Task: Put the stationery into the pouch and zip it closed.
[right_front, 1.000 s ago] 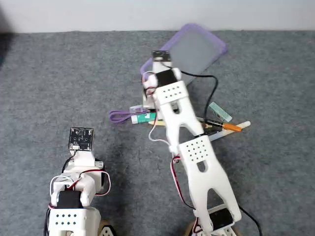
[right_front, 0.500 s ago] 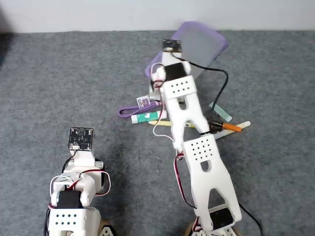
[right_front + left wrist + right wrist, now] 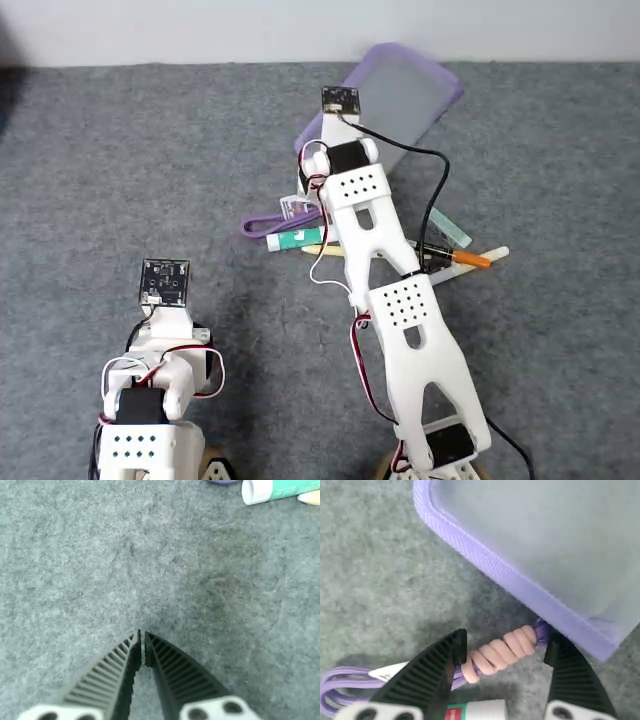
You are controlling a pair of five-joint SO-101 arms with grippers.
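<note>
The purple-edged pouch (image 3: pixel 405 88) (image 3: pixel 535 535) lies flat at the back of the table. My right gripper (image 3: pixel 506 639) is open at the pouch's corner, one finger on each side of a pink coiled zip pull (image 3: pixel 501 650). A purple strap (image 3: pixel 262 223) (image 3: pixel 340 690) trails from that pull. Beside it lies a white and green glue stick (image 3: pixel 295 238) (image 3: pixel 280 489). Pens and a pencil (image 3: pixel 462 258) lie under the right arm (image 3: pixel 352 195), with a teal eraser (image 3: pixel 447 228) close by. My left gripper (image 3: pixel 141 636) is shut over bare grey mat, holding nothing.
Grey felt mat (image 3: pixel 120 160) covers the table, with a white wall along its far edge. The left arm (image 3: pixel 160 380) sits folded at the front left. A black cable (image 3: pixel 432 190) loops beside the right arm, above the pens.
The right arm has swung back and rightward to the pouch's corner. The pouch and the purple strap have shifted slightly right with it. The left arm has kept still.
</note>
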